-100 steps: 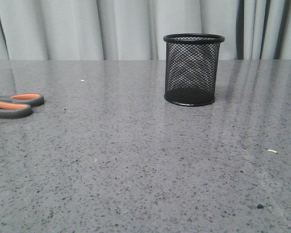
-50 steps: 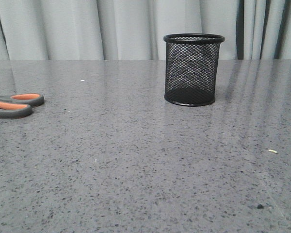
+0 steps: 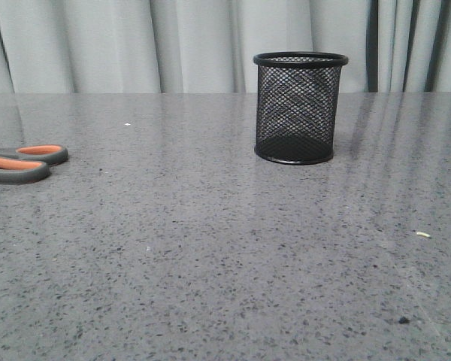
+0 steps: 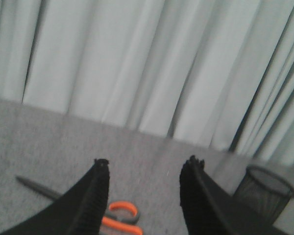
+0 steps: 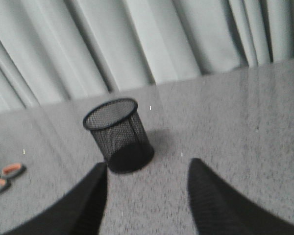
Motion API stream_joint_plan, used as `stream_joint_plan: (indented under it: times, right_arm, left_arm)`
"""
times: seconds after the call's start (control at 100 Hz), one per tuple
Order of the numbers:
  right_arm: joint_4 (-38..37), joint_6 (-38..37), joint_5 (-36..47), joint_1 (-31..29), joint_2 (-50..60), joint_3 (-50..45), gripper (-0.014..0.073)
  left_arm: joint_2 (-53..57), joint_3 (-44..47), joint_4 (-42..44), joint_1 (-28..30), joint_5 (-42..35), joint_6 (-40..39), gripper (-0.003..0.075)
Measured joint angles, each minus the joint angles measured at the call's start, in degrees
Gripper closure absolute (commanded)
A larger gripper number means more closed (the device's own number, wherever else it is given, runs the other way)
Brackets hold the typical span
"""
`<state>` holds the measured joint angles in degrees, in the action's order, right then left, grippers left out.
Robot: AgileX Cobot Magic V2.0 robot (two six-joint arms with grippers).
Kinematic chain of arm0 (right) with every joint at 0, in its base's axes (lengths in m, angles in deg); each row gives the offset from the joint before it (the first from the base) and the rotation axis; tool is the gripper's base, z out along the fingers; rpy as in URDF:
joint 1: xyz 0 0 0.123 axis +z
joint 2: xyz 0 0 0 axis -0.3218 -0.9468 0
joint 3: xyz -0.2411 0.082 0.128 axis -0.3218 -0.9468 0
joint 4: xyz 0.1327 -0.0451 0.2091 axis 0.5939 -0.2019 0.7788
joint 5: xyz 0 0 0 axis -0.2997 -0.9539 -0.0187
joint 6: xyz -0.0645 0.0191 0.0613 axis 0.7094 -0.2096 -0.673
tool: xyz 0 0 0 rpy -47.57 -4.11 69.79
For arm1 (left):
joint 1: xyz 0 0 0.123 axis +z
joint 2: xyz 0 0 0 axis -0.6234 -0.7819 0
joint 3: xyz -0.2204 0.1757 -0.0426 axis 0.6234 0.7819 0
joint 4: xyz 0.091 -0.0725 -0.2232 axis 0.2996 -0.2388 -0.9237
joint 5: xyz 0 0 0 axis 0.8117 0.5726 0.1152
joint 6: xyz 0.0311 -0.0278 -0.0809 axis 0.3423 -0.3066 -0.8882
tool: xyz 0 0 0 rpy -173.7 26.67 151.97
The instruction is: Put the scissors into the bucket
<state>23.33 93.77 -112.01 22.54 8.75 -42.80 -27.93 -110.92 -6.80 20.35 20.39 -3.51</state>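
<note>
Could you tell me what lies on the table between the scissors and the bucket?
Nothing: the front view shows bare table between scissors and bucket.

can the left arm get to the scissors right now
Probably yes. The left gripper is open and above the table, the scissors lie flat beside its fingers with nothing covering them, and the bucket stands well off to one side.

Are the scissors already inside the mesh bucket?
No, the grey-and-orange-handled scissors lie flat on the table, far left of the upright black wire-mesh bucket.
</note>
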Motion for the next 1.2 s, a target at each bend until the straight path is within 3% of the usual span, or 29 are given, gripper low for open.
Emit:
stream_joint_plan:
  times: [0.31, 0.52, 0.71, 0.9, 1.03, 1.2]
  right_arm:
    - [-0.49, 0.21, -3.01, 0.00, -7.41, 3.94, 0.0177]
    - [-0.49, 1.25, -3.34, 1.32, -7.41, 3.94, 0.0177]
    - [-0.49, 1.48, -3.47, 1.64, -7.41, 3.94, 0.0177]
    - [-0.49, 1.48, -3.47, 1.64, -7.41, 3.94, 0.0177]
    - [-0.49, 1.62, -3.47, 1.88, -7.41, 3.94, 0.0177]
    - [-0.49, 2.34, -3.47, 1.88, -7.41, 3.94, 0.0177]
  left_arm:
    - [-20.61, -13.68, 0.57, -15.37, 19.82, 17.73, 0.0375]
    - [-36.86, -25.59, 7.85, -20.09, 33.47, 36.55, 0.0375]
    - [-50.91, -34.24, 16.61, -20.35, 42.26, 52.37, 0.0375]
    - [-59.25, -38.89, 19.77, -19.64, 45.11, 60.27, 0.0426]
    - [-61.94, -42.99, 13.13, -16.03, 45.36, 68.88, 0.0473]
    - [-64.23, -48.56, -1.75, -5.49, 47.64, 86.03, 0.0477]
